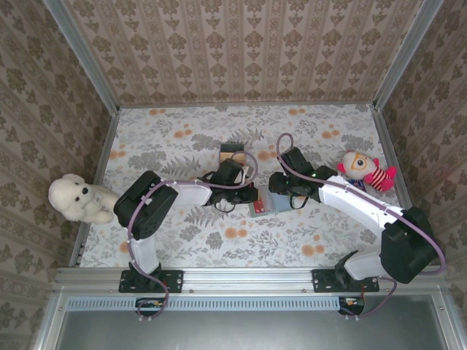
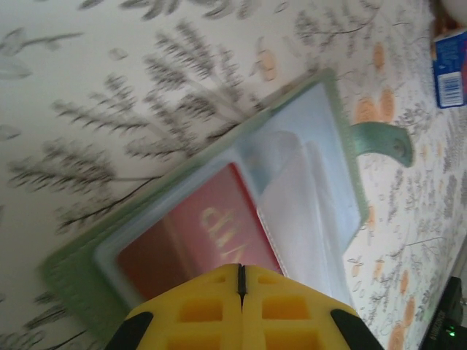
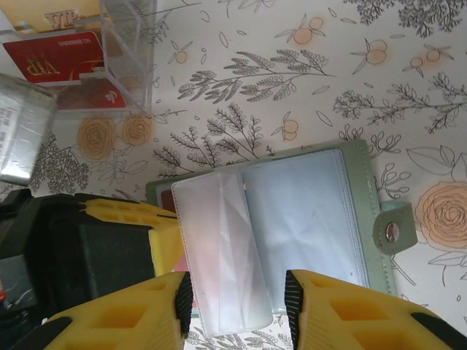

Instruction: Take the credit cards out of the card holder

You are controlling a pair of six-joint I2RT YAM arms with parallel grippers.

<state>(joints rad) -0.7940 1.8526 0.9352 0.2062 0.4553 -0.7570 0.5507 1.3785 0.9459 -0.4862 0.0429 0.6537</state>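
The card holder (image 3: 292,226) lies open under the right gripper (image 3: 239,295), fingers parted. The left gripper (image 2: 241,281) is closed. Grey-green, red card (image 2: 197,233) inside.

Damask walls (image 1: 241,44) w/ floral tabletop (image 1: 175,138)

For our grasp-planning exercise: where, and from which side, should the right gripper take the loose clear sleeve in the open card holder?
Probably the sleeve's free edge, opposite the crease, from above, with one finger of the right gripper on each face. It is thin, seems lifted off the red card and is bound at the crease. The shut left gripper is moving over the holder.
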